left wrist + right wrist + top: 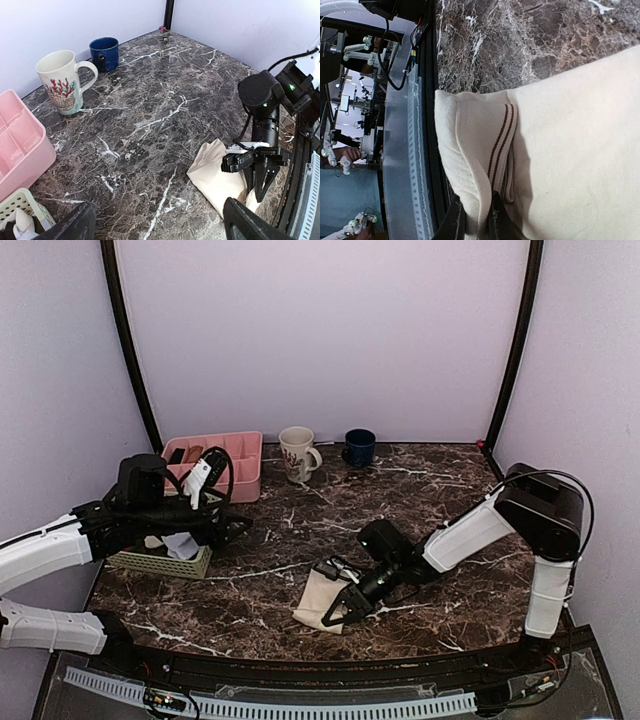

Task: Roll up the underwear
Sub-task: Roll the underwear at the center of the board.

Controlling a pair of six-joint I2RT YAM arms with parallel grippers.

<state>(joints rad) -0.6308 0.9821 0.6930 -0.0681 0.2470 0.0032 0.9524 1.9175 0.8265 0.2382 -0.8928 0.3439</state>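
Dark marble desk, enclosed by pale lilac walls on three sides. The right hand is closed on the hem of the underwear, which lies flat ahead of its fingertips, near the front desk edge. The left hand is spread wide and empty, just beside a green basket. Bare desk separates the two hands.

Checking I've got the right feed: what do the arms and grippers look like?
Both arms have white links and black joints: left arm, right arm. The right gripper is black with tapered fingers, and green lights glow on its wrist. The left gripper is dark too. Thin black cables loop over each arm.
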